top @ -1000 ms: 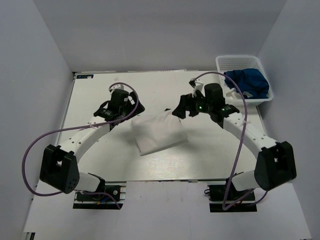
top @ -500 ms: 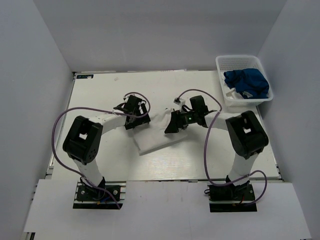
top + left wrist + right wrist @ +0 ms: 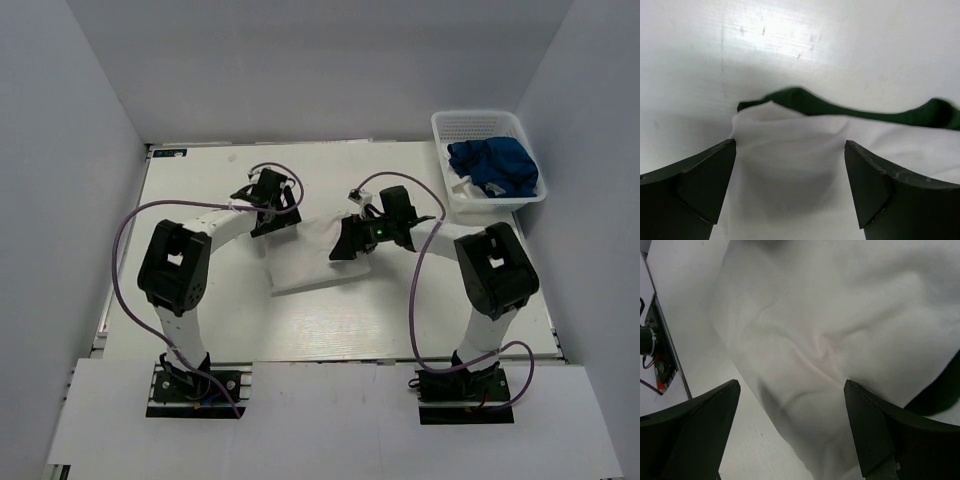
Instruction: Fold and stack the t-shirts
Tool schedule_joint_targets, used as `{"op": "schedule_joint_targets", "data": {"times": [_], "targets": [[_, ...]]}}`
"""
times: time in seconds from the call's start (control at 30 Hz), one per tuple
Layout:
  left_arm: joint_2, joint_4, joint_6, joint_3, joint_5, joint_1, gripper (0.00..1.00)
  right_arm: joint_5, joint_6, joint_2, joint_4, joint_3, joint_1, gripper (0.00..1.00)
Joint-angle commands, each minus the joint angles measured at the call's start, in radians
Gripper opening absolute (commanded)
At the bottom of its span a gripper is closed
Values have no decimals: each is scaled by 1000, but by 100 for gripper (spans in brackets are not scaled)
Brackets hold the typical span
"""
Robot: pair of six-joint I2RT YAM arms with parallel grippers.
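A folded white t-shirt (image 3: 312, 258) with dark green trim lies on the table between the two arms. My left gripper (image 3: 268, 222) is open, low over its far left corner; the left wrist view shows white cloth (image 3: 805, 165) with a green edge (image 3: 840, 107) between the spread fingers. My right gripper (image 3: 345, 245) is open, low over the shirt's right edge; the right wrist view shows wrinkled white cloth (image 3: 830, 330) between the fingers and a bit of green beyond the right one. A royal blue t-shirt (image 3: 492, 167) lies bunched in the basket.
A white plastic mesh basket (image 3: 478, 125) stands at the table's far right corner, holding the blue shirt. The white table (image 3: 200, 180) is walled by grey panels on the left, back and right. Purple cables loop beside both arms.
Both arms have swung inward and down onto the white shirt. The left gripper has shifted a little toward the far side and the shirt has moved with it.
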Motion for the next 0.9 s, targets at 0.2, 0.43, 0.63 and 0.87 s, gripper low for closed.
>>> {"op": "schedule_joint_targets", "data": {"times": [0.2,0.43,0.63,0.87], "targets": [[-270,-98,57,98,5,11,99,164,26,-223,-123,145,-6,90],[-309,96,86,-132,428,-21,99,61,166,-75,66,136,-17,90],[-249,339,37,-331,754,-30,99,89,244,140,262,185,-27,90],[-139,210,83,-335,577,-7,99,144,255,193,295,136,-37,90]]}}
